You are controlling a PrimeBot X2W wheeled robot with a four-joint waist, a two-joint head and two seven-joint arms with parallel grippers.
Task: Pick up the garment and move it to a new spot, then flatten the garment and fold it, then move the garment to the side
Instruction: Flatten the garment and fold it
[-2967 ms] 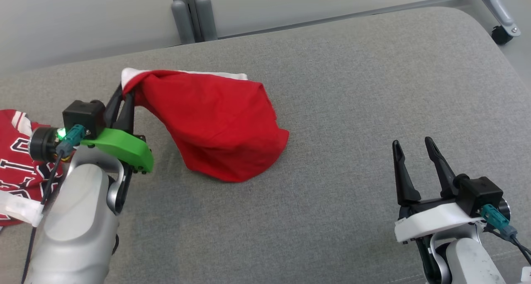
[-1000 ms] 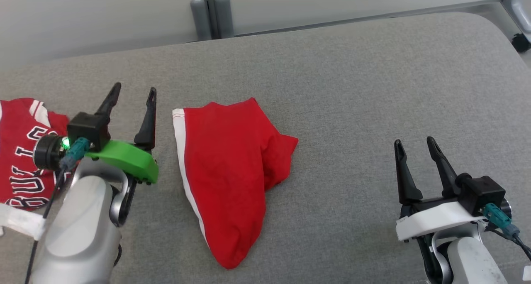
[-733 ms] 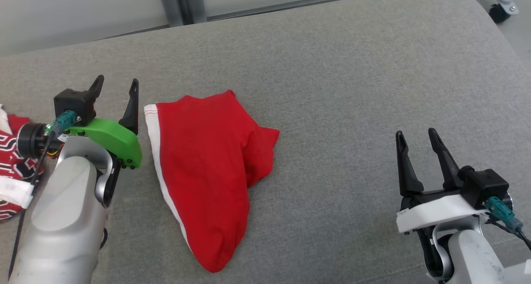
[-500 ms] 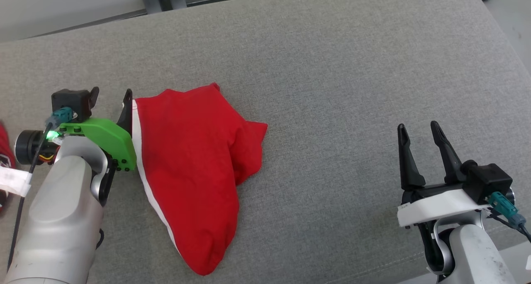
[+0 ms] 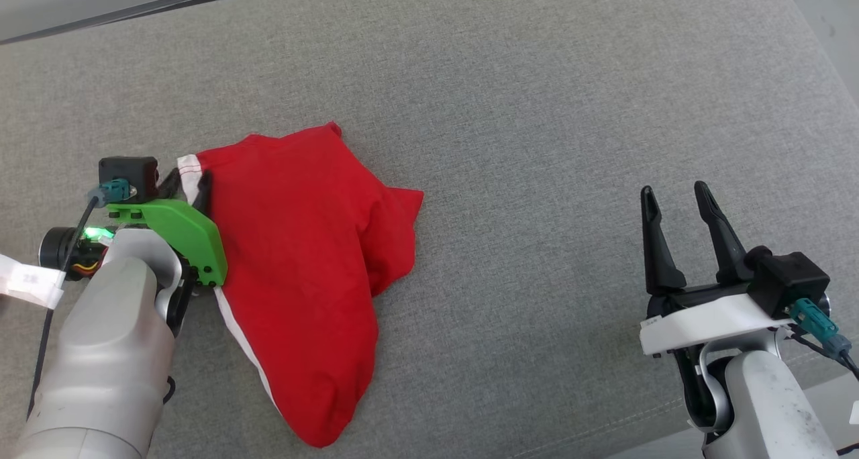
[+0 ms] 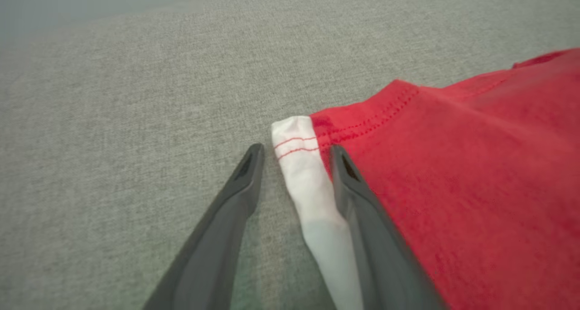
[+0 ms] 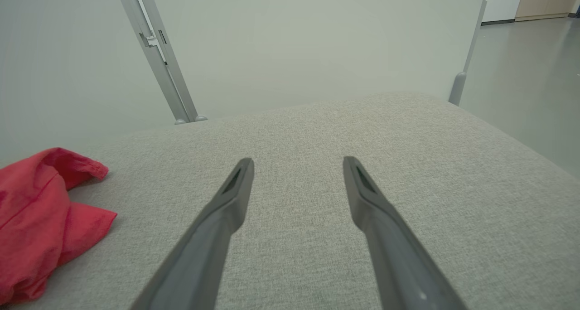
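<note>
The garment (image 5: 302, 258) is red with a white trimmed edge and lies crumpled on the grey cushion (image 5: 537, 110). My left gripper (image 5: 190, 177) is at the garment's upper left corner. In the left wrist view the white band (image 6: 301, 174) lies between the two fingers of my left gripper (image 6: 295, 149). The right finger rests against the band, a gap shows at the left finger, and the jaws stand apart. My right gripper (image 5: 672, 189) hovers open and empty at the lower right, far from the garment (image 7: 36, 210). Bare cushion lies ahead of my right gripper (image 7: 297, 160).
The cushion's rounded right edge (image 5: 825, 70) drops to the floor. A grey partition with a metal post (image 7: 154, 51) stands behind the cushion. A white tag (image 5: 27, 281) hangs on my left arm's cable.
Three seconds ago my left gripper held the garment up; it then let go. Since a second ago it has moved onto the white-trimmed corner and its fingers have narrowed. The camera has also shifted.
</note>
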